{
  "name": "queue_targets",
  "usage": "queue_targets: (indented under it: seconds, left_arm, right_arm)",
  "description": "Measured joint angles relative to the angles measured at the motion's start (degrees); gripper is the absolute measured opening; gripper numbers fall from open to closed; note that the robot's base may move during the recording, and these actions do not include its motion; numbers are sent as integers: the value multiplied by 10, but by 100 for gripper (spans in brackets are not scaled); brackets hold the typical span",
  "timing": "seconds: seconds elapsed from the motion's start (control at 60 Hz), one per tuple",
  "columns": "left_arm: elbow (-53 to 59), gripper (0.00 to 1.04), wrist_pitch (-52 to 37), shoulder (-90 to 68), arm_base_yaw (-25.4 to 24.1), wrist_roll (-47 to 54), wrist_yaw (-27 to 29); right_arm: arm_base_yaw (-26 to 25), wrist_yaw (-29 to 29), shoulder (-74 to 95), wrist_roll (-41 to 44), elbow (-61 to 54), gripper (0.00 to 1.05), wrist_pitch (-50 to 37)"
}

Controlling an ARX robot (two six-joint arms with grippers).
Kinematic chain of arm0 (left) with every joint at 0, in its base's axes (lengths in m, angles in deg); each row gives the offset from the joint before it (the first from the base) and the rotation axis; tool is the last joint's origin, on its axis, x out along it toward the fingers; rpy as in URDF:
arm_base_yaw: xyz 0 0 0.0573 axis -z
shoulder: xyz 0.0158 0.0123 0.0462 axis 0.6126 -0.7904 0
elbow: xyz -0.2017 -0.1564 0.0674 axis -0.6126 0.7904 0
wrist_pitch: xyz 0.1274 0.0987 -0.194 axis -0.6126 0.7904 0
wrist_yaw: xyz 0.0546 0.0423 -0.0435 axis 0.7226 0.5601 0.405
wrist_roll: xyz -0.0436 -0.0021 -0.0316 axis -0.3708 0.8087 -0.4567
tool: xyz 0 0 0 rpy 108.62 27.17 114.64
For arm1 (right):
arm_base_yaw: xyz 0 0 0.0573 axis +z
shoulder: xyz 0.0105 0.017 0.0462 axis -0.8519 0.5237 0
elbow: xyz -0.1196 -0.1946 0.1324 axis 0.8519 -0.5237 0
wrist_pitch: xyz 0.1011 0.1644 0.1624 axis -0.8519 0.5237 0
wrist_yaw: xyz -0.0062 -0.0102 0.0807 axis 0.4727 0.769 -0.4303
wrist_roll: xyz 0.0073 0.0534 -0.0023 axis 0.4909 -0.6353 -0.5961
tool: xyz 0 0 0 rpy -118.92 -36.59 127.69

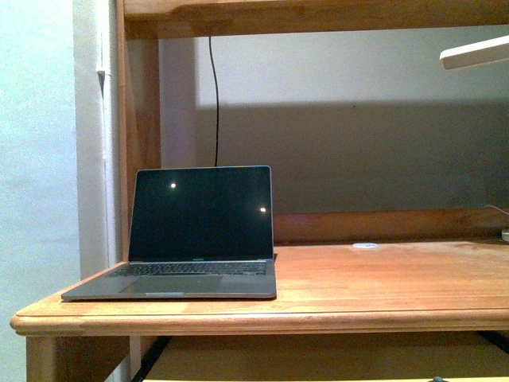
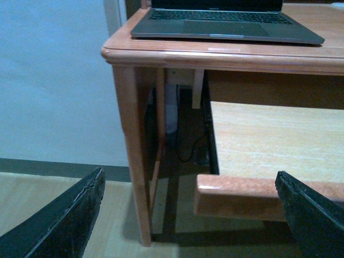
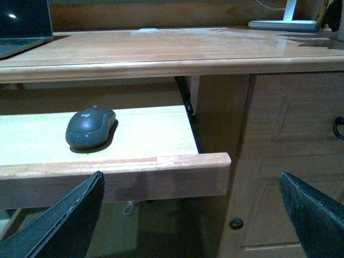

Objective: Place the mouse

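Observation:
The dark grey mouse (image 3: 90, 127) lies on the pulled-out keyboard tray (image 3: 150, 161) under the desk top, seen in the right wrist view. My right gripper (image 3: 191, 220) is open and empty, in front of and below the tray's front edge, to the right of the mouse. My left gripper (image 2: 191, 220) is open and empty, low in front of the tray's left end (image 2: 236, 191), near the desk leg (image 2: 131, 156). The mouse only just shows at the bottom edge of the front view and does not show in the left wrist view. Neither arm shows in the front view.
An open laptop (image 1: 195, 239) with a dark screen sits at the left of the wooden desk (image 1: 382, 278). A small flat white disc (image 1: 365, 246) lies at the back. A white lamp base (image 3: 282, 24) stands at the right. Drawers (image 3: 290, 161) are under the desk's right side.

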Motion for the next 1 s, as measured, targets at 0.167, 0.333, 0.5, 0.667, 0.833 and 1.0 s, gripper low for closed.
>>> queue_targets:
  seconds: [0.167, 0.333, 0.5, 0.667, 0.833, 1.0]
  left_arm:
    - [43, 49, 96, 169, -110, 6, -115]
    - [80, 21, 104, 214, -228, 8, -220]
    - [80, 3, 104, 219, -235, 9, -229]
    - [80, 3, 104, 219, -235, 9, -229]
    - [80, 3, 104, 219, -235, 9, -229]
    - [80, 12, 104, 219, -235, 9, -229]
  right_arm:
    - [0, 0, 0, 0, 0, 97, 0]
    - [82, 139, 8, 18, 5, 97, -13]
    - [243, 257, 170, 44, 33, 97, -172]
    - [277, 262, 429, 57, 131, 97, -360]
    - [274, 258, 681, 78, 261, 97, -417]
    - [254, 254, 829, 85, 361, 97, -362]
